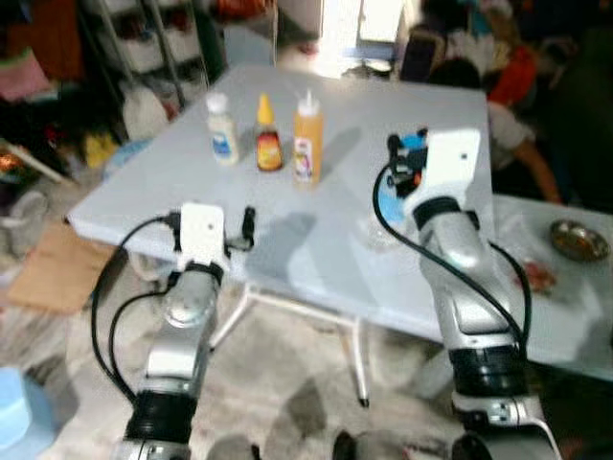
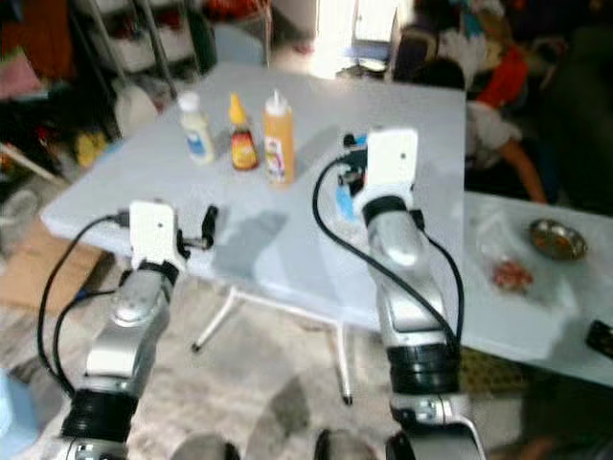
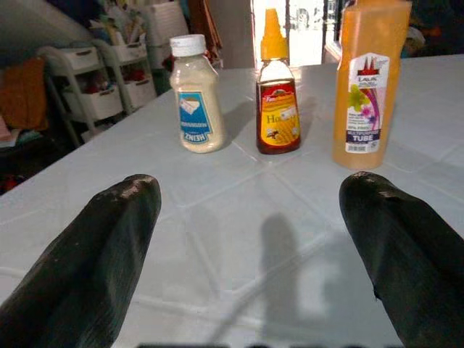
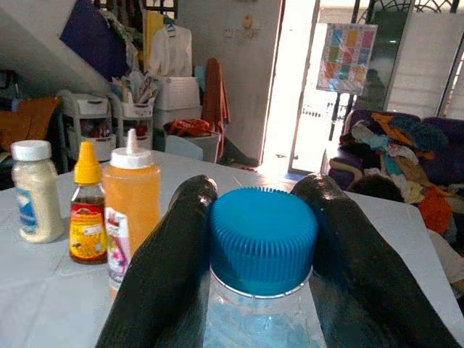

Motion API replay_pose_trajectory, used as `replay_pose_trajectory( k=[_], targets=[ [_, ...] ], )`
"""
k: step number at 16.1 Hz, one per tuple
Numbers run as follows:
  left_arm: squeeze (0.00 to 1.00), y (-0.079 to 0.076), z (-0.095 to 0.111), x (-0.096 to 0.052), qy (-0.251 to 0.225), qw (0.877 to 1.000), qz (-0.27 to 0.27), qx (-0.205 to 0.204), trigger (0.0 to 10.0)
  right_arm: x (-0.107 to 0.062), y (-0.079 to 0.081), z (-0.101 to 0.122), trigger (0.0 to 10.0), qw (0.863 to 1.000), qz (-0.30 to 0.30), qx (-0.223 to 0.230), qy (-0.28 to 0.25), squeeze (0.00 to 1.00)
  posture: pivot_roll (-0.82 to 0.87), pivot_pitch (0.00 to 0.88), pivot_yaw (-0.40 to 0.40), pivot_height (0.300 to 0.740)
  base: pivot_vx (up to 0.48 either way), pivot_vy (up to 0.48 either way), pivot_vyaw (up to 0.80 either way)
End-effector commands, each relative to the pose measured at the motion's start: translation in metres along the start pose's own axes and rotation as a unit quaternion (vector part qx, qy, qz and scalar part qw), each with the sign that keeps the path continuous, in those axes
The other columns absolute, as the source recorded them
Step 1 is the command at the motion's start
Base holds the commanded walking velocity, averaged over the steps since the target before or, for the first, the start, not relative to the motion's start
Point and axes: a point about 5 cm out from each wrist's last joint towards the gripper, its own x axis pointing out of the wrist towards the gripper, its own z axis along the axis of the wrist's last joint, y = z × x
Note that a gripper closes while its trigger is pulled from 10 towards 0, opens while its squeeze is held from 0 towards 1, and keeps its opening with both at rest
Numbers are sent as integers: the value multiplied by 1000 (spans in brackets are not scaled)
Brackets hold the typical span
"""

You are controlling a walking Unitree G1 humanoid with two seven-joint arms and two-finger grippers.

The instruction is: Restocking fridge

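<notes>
Now water bottle (image 4: 262,268) between right pincer (image 4: 254,239) fingers.

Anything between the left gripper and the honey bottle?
No. In the left wrist view only bare table lies between the open left gripper and the honey bottle, which stands between the mayo bottle and the orange bottle.

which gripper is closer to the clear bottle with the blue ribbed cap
Right. The right gripper has its black fingers on either side of the clear plastic bottle's blue ribbed cap. The left gripper hangs open over the near table edge, well short of it.
</notes>
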Motion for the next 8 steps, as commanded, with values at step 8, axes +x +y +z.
replay_pose_trajectory(
  k=[8],
  targets=[
    [0, -6, 5, -30, 0, 999, -40, 8, 10000, -37, -10, 1, 10000, 999, -29, -15, -6, 0, 0, 93, 103, 740, 0, 0, 57]
  ],
)
